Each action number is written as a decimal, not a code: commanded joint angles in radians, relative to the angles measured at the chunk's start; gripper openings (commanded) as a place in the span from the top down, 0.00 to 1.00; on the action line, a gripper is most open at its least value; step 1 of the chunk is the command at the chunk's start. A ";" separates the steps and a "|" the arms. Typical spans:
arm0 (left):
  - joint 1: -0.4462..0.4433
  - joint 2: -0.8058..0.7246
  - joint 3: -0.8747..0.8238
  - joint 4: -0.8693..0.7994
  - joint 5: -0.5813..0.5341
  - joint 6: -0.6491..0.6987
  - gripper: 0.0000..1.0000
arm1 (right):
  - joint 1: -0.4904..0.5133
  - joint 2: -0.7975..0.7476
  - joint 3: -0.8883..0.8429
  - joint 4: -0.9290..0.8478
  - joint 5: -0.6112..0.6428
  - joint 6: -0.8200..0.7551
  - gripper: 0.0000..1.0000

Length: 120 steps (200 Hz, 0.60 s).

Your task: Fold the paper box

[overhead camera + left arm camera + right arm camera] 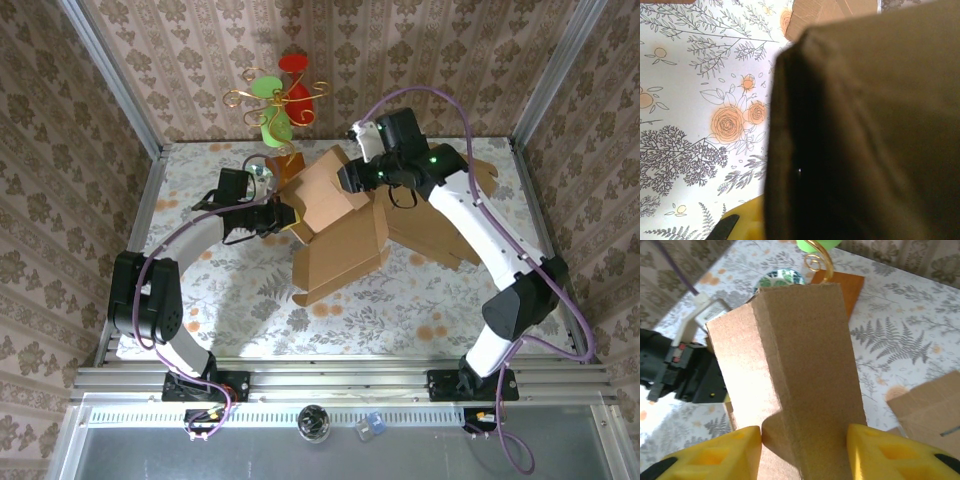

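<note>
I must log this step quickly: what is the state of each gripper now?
Left gripper: closed on a flap of the paper box.
Right gripper: half open, closing on a folded panel of the same box, not yet holding it.

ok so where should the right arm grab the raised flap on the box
Probably the flap at its narrow near end, from above, a finger on each long side. It is slim and lies in line with the right gripper, and the left gripper, shut, holds the box by its left edge.
</note>
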<state>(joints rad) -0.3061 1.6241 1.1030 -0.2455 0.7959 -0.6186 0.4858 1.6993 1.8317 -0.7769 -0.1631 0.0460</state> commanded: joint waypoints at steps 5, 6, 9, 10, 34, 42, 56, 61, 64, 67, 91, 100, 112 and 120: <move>-0.004 -0.018 0.047 -0.004 0.022 0.029 1.00 | 0.043 0.057 0.058 -0.094 0.213 -0.051 0.55; -0.004 -0.018 0.048 -0.004 0.022 0.029 1.00 | 0.044 0.060 0.060 -0.096 0.220 -0.051 0.55; -0.004 -0.017 0.049 -0.006 0.022 0.031 1.00 | 0.048 0.064 0.064 -0.098 0.237 -0.049 0.55; -0.004 -0.016 0.049 -0.006 0.022 0.031 1.00 | 0.049 0.066 0.066 -0.099 0.241 -0.049 0.55; -0.007 -0.015 0.058 -0.014 0.020 0.034 1.00 | 0.091 0.112 0.103 -0.128 0.383 -0.046 0.61; -0.007 -0.015 0.059 -0.016 0.019 0.034 1.00 | 0.104 0.124 0.109 -0.132 0.427 -0.044 0.65; -0.010 -0.015 0.061 -0.020 0.015 0.036 1.00 | 0.121 0.142 0.123 -0.141 0.494 -0.034 0.74; -0.011 -0.014 0.062 -0.024 0.015 0.035 1.00 | 0.126 0.148 0.131 -0.145 0.513 -0.032 0.77; -0.012 -0.014 0.064 -0.025 0.013 0.036 1.00 | 0.128 0.152 0.136 -0.149 0.526 -0.030 0.79; -0.013 -0.013 0.064 -0.027 0.013 0.036 1.00 | 0.131 0.157 0.142 -0.153 0.540 -0.029 0.81; -0.022 -0.012 0.076 -0.052 0.003 0.038 1.00 | 0.151 0.208 0.213 -0.214 0.650 -0.018 0.92; -0.027 -0.011 0.083 -0.067 -0.004 0.040 1.00 | 0.155 0.231 0.244 -0.246 0.691 -0.006 0.96; -0.033 -0.010 0.093 -0.080 -0.014 0.033 1.00 | 0.164 0.251 0.271 -0.273 0.735 0.001 1.00; -0.038 -0.009 0.095 -0.079 -0.019 0.022 1.00 | 0.170 0.261 0.284 -0.285 0.763 0.005 1.00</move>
<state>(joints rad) -0.3237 1.6241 1.1408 -0.3290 0.7521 -0.6048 0.6300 1.9125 2.0598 -0.9554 0.4614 0.0189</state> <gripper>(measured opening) 0.076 0.068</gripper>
